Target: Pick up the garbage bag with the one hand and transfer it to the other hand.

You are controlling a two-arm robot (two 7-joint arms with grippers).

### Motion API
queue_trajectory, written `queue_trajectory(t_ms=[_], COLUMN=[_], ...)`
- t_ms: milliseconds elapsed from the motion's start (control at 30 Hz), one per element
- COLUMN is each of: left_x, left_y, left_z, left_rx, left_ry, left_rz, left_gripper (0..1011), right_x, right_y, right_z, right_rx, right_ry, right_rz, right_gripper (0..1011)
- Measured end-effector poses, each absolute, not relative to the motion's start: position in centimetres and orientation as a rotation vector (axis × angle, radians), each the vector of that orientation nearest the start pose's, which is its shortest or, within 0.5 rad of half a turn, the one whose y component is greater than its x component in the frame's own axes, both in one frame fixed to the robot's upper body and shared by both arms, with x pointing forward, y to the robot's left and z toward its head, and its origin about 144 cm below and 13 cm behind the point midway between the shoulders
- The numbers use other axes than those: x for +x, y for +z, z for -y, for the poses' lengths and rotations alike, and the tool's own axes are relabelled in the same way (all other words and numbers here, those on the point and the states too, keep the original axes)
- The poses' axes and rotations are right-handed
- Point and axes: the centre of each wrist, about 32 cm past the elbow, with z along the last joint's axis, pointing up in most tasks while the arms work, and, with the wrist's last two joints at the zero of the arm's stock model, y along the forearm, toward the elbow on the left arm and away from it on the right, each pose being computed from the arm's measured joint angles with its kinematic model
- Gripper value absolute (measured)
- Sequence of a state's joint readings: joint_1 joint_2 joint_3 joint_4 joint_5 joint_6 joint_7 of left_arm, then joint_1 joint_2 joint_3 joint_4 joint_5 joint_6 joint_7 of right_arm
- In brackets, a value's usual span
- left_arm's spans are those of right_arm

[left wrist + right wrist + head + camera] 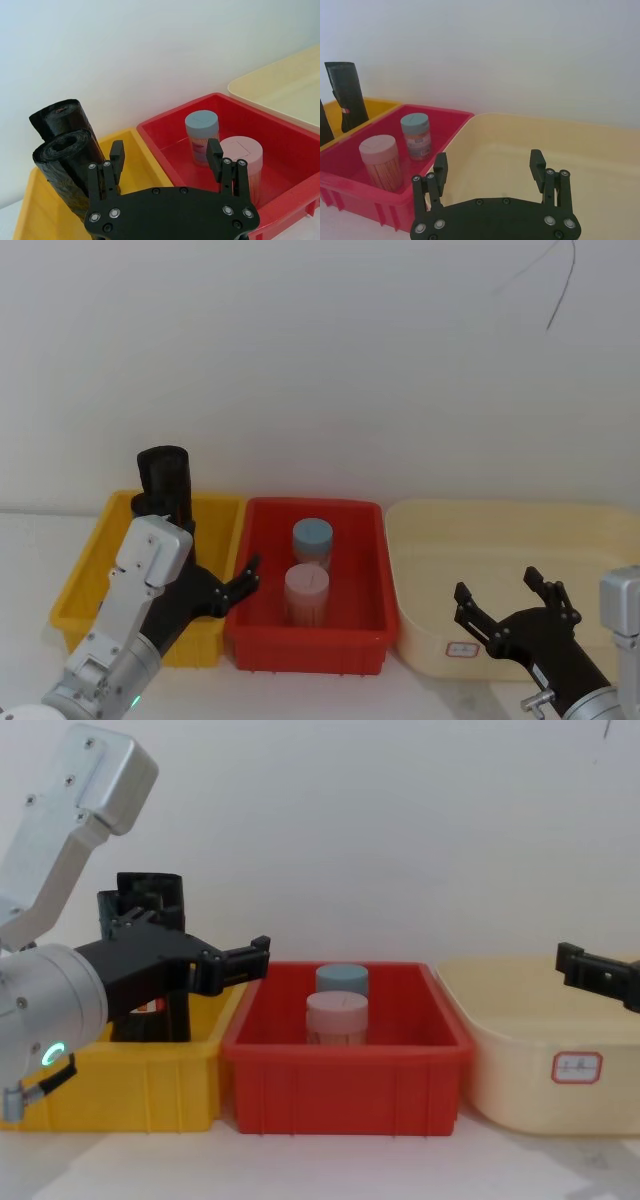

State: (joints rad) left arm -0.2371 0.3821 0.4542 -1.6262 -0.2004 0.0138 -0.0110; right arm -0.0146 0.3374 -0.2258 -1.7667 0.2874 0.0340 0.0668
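Note:
Two black glossy rolls [165,478] [64,150] [150,905] stand upright side by side at the back of the yellow bin [85,585]. The garbage bag is one of them; their labels are mostly hidden, so I cannot tell which. My left gripper [225,590] [166,152] [205,958] hovers open just in front and to the right of the rolls, over the wall between the yellow and red bins. One of its fingertips [117,150] is close beside the nearer roll, and nothing lies between the fingers. My right gripper [505,608] [489,165] [598,970] hangs open and empty over the cream bin.
The red bin [370,570] in the middle holds a blue-lidded jar [312,538] and a pink-lidded jar [306,590]. A large cream bin [440,570] stands on the right. A white wall runs close behind all three bins.

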Motion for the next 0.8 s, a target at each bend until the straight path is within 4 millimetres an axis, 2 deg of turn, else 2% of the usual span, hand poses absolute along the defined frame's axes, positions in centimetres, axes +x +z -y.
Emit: queue_trajectory(t_ms=[800], left_x=[49.24], left_y=[120.50], left_z=[-19.84], left_rx=[0.062], left_ry=[1.123], left_rz=[0.272], left_gripper=[1001], right_x=[44.33], right_y=[118.87], right_z=[23.71], right_rx=[0.026], right_ry=[-1.229], right_rz=[0.075], right_gripper=[1001])
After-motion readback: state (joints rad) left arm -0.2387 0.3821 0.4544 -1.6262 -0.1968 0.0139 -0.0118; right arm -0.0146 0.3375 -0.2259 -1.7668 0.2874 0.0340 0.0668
